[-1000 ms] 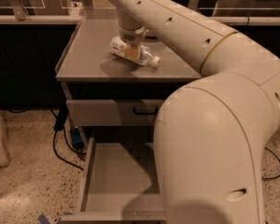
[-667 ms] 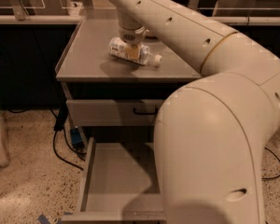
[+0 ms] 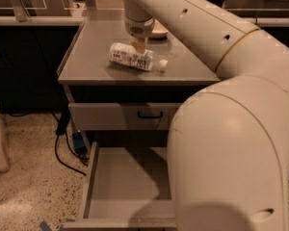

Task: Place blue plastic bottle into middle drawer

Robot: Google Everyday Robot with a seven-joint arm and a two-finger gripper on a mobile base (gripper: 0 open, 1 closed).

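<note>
Observed: the gripper [image 3: 140, 46] is a little above the grey cabinet top [image 3: 94, 57], its tan tip meeting the upper far edge of the blue plastic bottle [image 3: 127, 57]. Whether it is spread or clamped on the bottle cannot be told from here. The bottle lies on its side directly under and just in front of the gripper, label facing up, with its white cap [image 3: 162, 64] pointing off to the right of the tip and slightly nearer me. A cream bowl [image 3: 160, 31] sits just behind and right of the gripper, partly hidden by the wrist. Well below the gripper, the middle drawer [image 3: 120, 182] stands pulled out, its plain grey floor in view and its right part covered by the large cream arm [image 3: 221, 129]. Between gripper and open drawer is a closed drawer front [image 3: 111, 117] with a small black handle [image 3: 150, 115]. A dark cable [image 3: 62, 153] trails over the speckled floor [image 3: 29, 196], left of the drawer
</note>
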